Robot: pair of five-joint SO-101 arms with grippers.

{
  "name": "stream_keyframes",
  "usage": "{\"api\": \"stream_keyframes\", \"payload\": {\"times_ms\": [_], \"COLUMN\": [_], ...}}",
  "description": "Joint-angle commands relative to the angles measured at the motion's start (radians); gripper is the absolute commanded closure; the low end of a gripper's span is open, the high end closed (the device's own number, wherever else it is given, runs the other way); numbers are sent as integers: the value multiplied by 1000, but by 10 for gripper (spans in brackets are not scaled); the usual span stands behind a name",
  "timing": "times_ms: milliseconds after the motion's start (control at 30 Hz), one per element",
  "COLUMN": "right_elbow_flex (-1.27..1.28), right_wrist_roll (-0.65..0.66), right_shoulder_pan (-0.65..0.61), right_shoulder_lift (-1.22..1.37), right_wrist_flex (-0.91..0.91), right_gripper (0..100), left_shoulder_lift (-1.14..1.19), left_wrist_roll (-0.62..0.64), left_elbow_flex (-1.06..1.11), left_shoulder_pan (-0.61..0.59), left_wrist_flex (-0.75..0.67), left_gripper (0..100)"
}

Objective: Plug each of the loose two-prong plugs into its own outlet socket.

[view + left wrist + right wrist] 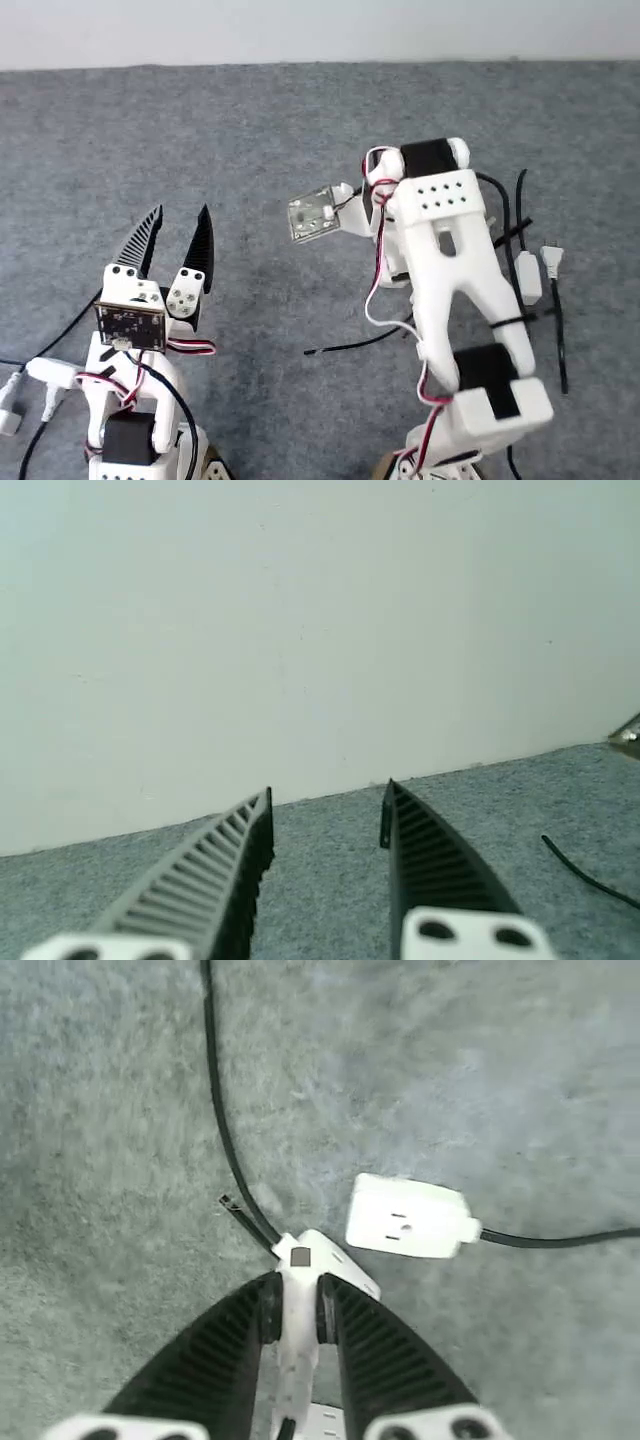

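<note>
Right gripper [297, 1300] clamps a white plug [303, 1257], just beside the outlet socket [405, 1218] on the carpet [110, 1090]; left gripper [328, 792] hangs apart, holding nothing. We think a plug skewed in the grip could miss its mark and shove the loose socket away.

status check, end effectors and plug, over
left end effector open, empty. right end effector shut on white plug, outlet socket just ahead, not plugged in. black cable alongside plug.
</note>
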Motion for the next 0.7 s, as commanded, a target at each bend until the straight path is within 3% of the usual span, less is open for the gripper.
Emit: {"api": "stream_keyframes", "payload": {"times_ms": [0, 667], "right_elbow_flex": [-57, -55], "right_wrist_roll": [21, 20], "right_shoulder_pan": [28, 30], "right_shoulder_lift": [16, 101], "right_wrist_flex": [-22, -168], "right_gripper": [990, 990], "left_shoulder_lift": [-3, -6], "left_wrist_roll": [-12, -75], "left_elbow_flex": [-19, 39], "left_shoulder_pan": [3, 84], "left_wrist_flex": [-17, -34], "left_gripper": [812, 812]}}
